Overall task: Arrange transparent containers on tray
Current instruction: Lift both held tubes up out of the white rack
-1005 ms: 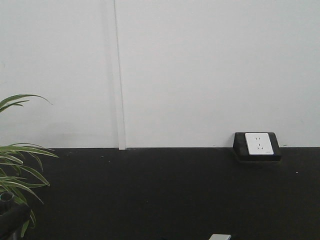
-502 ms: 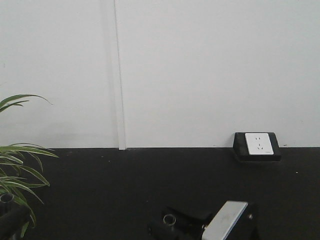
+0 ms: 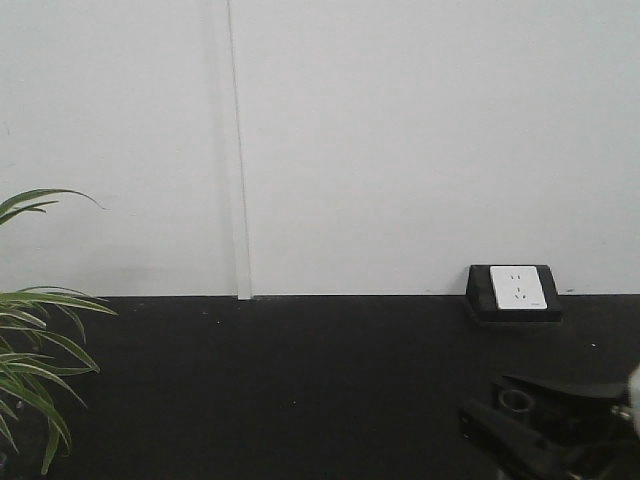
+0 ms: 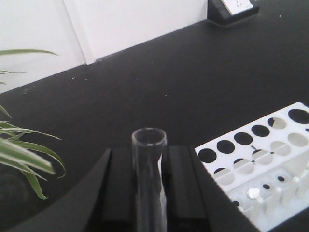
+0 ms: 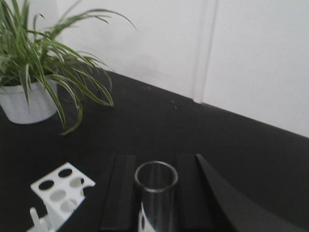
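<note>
Between the black pads (image 4: 181, 183) of the left gripper (image 4: 149, 151) a narrow glass container (image 4: 149, 179) stands upright with its open mouth uppermost. The jaws are drawn in to its width and press it on both sides, so it is firmly gripped. Just to the right of that gripper the white test-tube rack (image 4: 260, 159) lies on the black tabletop (image 4: 159, 82), its round holes in rows. Long green plant leaves (image 4: 29, 154) reach in from the left. The right gripper (image 5: 155, 160) holds a wider glass container (image 5: 155, 198) in the same way: upright, rim on top, a flat pad tight against each side. In that wrist view a corner of the rack shows low on the left, and farther back the plant's white pot (image 5: 24, 104) stands on the tabletop close to the wall. In the front-facing view the right arm (image 3: 545, 425) pokes into the lower right corner. A small round rim sits among its dark parts, but whether that is the container's mouth cannot be told. Beyond it the tabletop runs back to the white wall (image 3: 400, 150), where a white socket (image 3: 518, 288) in a black housing sits at the table's far edge.
</note>
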`<state>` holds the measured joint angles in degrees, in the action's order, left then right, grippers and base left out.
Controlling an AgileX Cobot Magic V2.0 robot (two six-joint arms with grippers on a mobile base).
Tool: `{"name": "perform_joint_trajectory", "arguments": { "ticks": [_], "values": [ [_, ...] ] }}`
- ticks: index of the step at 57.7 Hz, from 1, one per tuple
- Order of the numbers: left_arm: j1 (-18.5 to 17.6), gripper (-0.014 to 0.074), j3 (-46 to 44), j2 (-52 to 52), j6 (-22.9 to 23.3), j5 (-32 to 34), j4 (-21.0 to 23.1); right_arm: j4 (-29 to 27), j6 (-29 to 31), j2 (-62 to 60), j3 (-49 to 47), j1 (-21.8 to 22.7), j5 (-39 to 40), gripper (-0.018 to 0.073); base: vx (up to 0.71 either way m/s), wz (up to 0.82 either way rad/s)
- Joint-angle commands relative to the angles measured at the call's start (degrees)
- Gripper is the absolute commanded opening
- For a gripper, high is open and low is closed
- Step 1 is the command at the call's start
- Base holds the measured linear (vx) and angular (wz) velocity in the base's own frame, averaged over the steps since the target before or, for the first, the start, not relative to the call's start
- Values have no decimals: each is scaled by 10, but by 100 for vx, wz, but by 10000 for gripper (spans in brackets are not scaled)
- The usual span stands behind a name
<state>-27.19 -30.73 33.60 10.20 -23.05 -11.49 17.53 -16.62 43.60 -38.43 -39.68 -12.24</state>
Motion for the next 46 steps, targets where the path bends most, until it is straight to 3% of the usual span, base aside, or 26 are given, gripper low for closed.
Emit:
{"name": "perform_joint_trajectory", "arguments": {
  "ticks": [1, 13, 46],
  "values": [
    [-2, -1, -22, -38, 7, 26, 1, 11, 5, -44, -20, 1, -10, -13, 0, 0],
    [-2, -1, -22, -96, 7, 2, 0, 28, 5, -80, -20, 1, -48, -13, 0, 0],
    [-2, -1, -22, -99, 7, 1, 0, 26, 5, -80, -20, 1, -51, -13, 0, 0]
  ]
}}
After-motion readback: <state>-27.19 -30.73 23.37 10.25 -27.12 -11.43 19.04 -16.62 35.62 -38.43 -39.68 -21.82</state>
